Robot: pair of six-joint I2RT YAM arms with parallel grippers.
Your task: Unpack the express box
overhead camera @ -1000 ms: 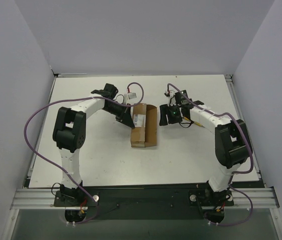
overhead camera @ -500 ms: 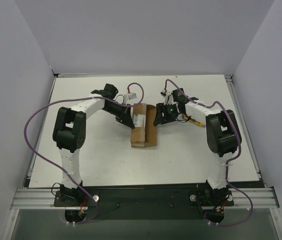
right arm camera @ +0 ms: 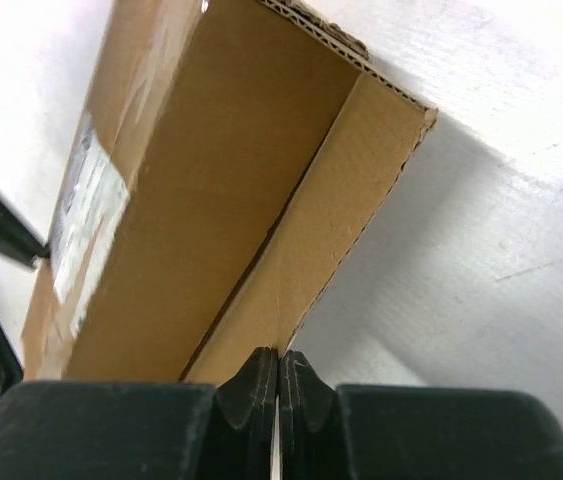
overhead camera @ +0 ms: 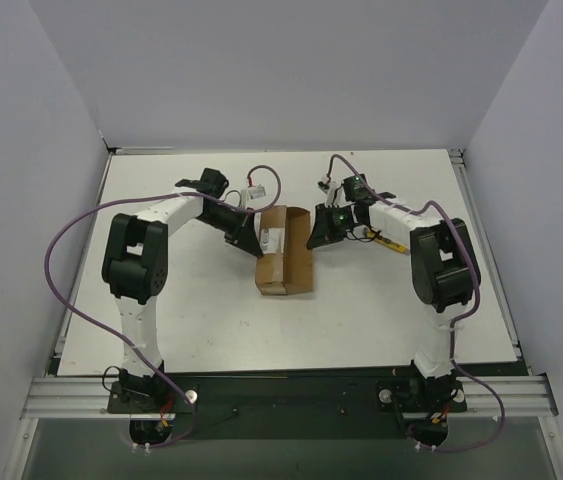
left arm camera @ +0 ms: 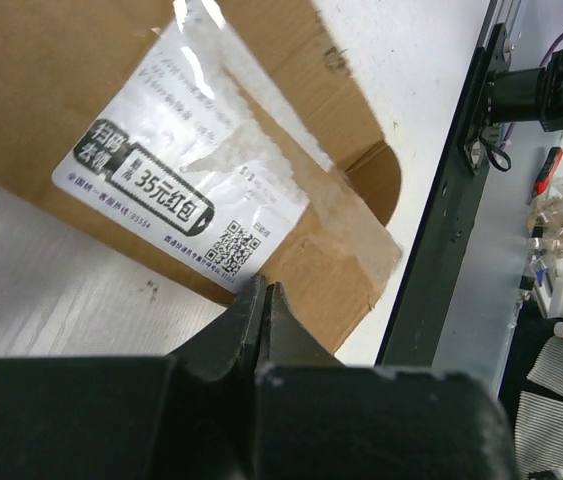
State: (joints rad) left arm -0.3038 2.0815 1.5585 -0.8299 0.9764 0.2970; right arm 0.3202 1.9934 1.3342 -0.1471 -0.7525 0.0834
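Top external view shows you the express box [overhead camera: 284, 262] lying on the white table [overhead camera: 161, 320], near the middle, between the two arms. Its long right flap [overhead camera: 304, 252] stands open, and the white label [overhead camera: 272, 240] is on the top, toward the far left part. The left gripper [overhead camera: 252, 240] is at the far left side of the box. The right gripper [overhead camera: 316, 238] is at the middle of the open flap's right edge.

On the left wrist view you see the two fingers pressed together with no gap. Their tips are right at the box edge, just beside the label (it carries a QR code, and a strip of clear tape goes across it).

On the right wrist view the fingers are also pressed fully together. Their tips meet at the long edge of the raised flap, about midway along it, and the plain brown inside of the box is open behind it. Whether a thin edge of the cardboard is caught between the tips, you cannot tell from this view.
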